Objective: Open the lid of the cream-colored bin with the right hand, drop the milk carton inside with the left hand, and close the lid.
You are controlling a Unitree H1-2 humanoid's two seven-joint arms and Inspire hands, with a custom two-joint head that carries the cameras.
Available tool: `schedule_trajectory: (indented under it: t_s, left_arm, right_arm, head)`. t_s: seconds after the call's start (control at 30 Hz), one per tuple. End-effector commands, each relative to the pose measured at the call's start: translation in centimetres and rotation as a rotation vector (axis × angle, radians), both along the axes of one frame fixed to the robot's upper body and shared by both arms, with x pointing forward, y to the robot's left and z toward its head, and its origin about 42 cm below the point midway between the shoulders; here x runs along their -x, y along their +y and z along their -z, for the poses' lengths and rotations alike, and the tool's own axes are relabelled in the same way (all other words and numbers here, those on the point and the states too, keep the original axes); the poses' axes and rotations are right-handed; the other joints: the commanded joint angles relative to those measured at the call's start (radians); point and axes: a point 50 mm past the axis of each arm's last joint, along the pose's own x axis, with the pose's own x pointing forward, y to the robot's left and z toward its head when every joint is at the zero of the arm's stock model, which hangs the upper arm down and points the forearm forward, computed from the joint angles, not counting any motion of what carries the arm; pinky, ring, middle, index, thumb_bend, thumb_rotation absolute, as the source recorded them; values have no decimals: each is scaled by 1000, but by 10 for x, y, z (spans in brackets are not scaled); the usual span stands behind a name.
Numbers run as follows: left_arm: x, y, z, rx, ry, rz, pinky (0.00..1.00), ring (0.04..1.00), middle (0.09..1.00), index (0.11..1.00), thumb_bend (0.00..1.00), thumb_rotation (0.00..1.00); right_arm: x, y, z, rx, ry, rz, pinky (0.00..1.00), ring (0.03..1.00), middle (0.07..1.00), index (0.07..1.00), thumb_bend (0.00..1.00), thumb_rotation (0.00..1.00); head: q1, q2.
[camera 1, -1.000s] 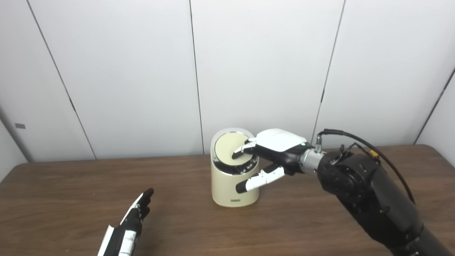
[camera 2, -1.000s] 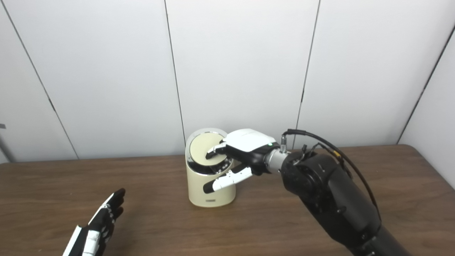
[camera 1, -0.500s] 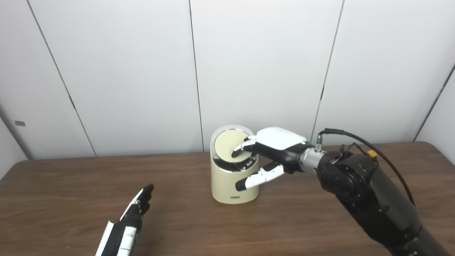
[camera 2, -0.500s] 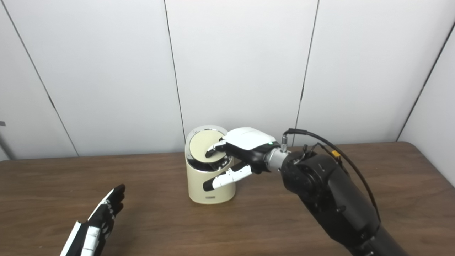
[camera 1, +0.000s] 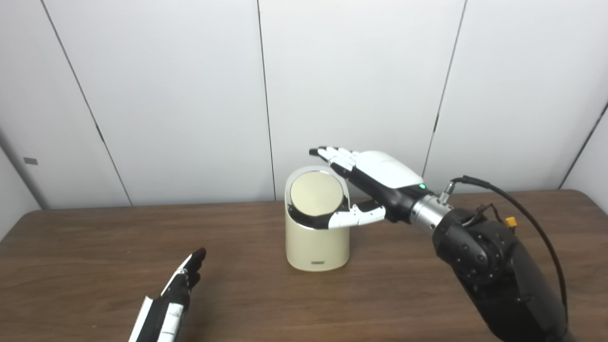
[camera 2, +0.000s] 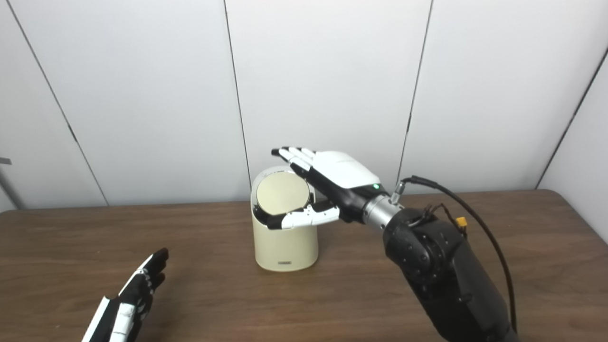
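fingers (camera 1: 332,154) of the right hand (camera 1: 375,173) spread, grasping nothing, above the cream-colored bin (camera 1: 317,235) mid-worktop (camera 1: 427,304); left hand (camera 1: 166,304) low, extended, empty. the bin looks rigid, light, easily tipped; its smooth round lid (camera 1: 316,194) sits tilted, best pressed near an edge. front label (camera 1: 318,262) unreadable. no milk carton visible.

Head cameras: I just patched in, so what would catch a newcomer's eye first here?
The cream bin stands mid-table, its round lid tilted toward the camera. The right hand spreads open beside and above it, fingers over the rim, thumb by the lid's lower edge. The left hand lies open and empty at the near left edge; no milk carton is visible.
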Motion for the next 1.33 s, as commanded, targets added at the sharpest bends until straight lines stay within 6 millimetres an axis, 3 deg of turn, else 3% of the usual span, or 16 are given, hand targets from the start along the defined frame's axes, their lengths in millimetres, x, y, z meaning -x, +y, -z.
schedule_trajectory:
  t_s: [0.0,0.13,0.23,0.3,0.37,0.47,0.53,0.73,0.83,0.9,1.3]
  left_arm:
    - [-4,3,-10,-10,-57,2,1000,1000,963,963,771,961]
    - [-3,3,-11,-7,-57,-1,1000,1000,964,962,777,955]
    - [-3,2,-12,-7,-62,-7,1000,998,966,955,732,955]
    - [-4,2,-12,-3,-68,-15,996,994,968,952,653,969]
    - [-4,1,-13,8,-73,-29,972,980,963,941,505,984]
    - [-5,1,-14,21,-88,-29,963,976,967,945,287,996]
    - [-6,0,-15,23,-99,-31,953,972,967,946,238,985]
    - [-8,0,-15,19,-121,-36,918,954,958,937,231,974]
    - [-11,3,-11,-5,-134,-42,874,932,944,925,246,994]
    - [-13,4,-9,-12,-136,-45,865,925,937,920,256,987]
    - [-31,2,5,-41,-163,-58,841,903,910,892,266,1000]
  right_arm:
    - [9,-5,-11,-48,-67,18,958,1000,1000,1000,855,957]
    - [25,-15,8,-183,-85,55,938,1000,1000,1000,843,980]
    - [36,-26,26,-298,-123,82,860,972,980,974,694,973]
    - [45,-35,45,-401,-128,132,791,916,936,921,570,929]
    - [55,-42,63,-504,-119,166,735,866,895,859,441,878]
    - [70,-48,97,-651,-108,171,710,835,849,812,234,759]
    - [83,-54,121,-733,-75,195,723,835,840,821,179,732]
    - [113,-62,160,-870,8,275,747,857,865,850,157,724]
    - [119,-66,176,-916,60,278,760,870,880,853,157,611]
    - [122,-69,184,-921,79,288,763,870,880,852,158,597]
    - [105,-80,200,-966,135,336,810,887,891,861,165,722]
  head:
    - [-1,1]
    - [5,2]
    - [3,3]
    - [2,3]
    - [5,4]
    - [9,6]
    - [12,8]
    - [12,8]
    - [14,7]
    - [13,9]
    - [20,50]
